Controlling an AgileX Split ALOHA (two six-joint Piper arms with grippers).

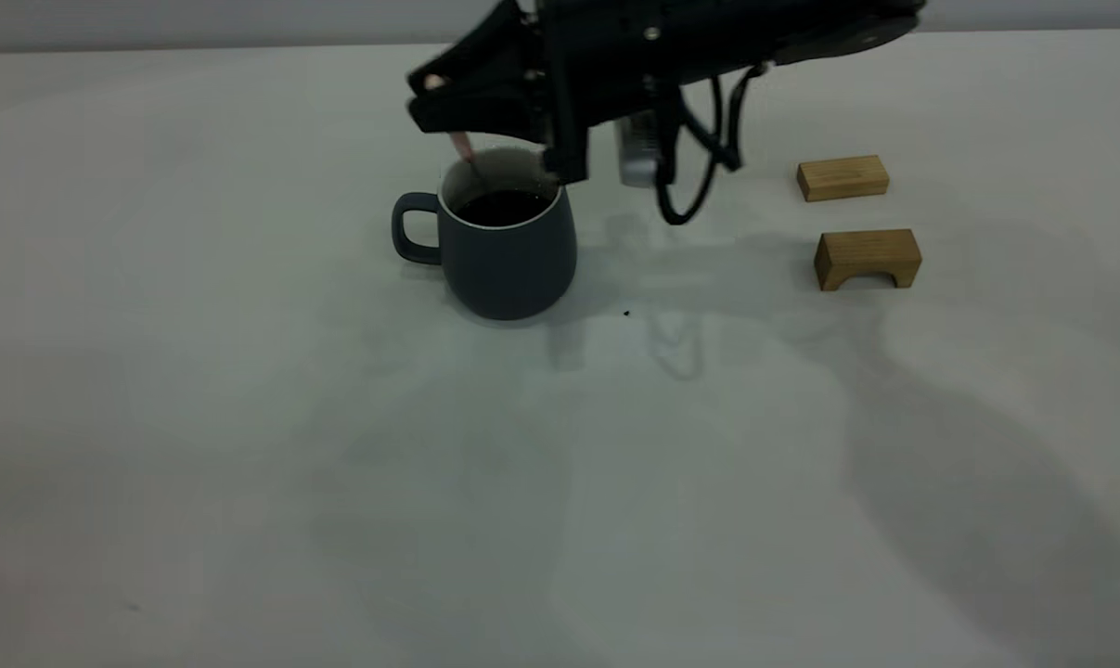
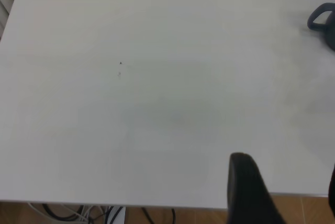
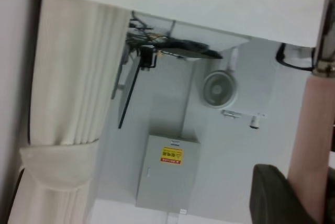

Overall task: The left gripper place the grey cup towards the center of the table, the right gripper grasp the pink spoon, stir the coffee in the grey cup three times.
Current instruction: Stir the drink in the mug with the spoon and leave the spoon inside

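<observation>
Spoon (image 1: 461, 145) dipped in grey cup (image 1: 513, 260).

The tabletop (image 1: 244, 464) looks smooth and matt, the grey cup (image 1: 508, 260) matt outside with a white glazed-looking inside, the coffee (image 1: 502, 206) glossy — and the two blocks (image 1: 843, 177) are plain tan wood, grain showing.

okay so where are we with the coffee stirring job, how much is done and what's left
Done: the grey cup stands near the table's middle, and the left gripper is away at the table's edge. In hand: the right gripper holds the pink spoon over the cup, its lower end dipped in the coffee. Left: the stirring; how many turns are done cannot be told.
</observation>
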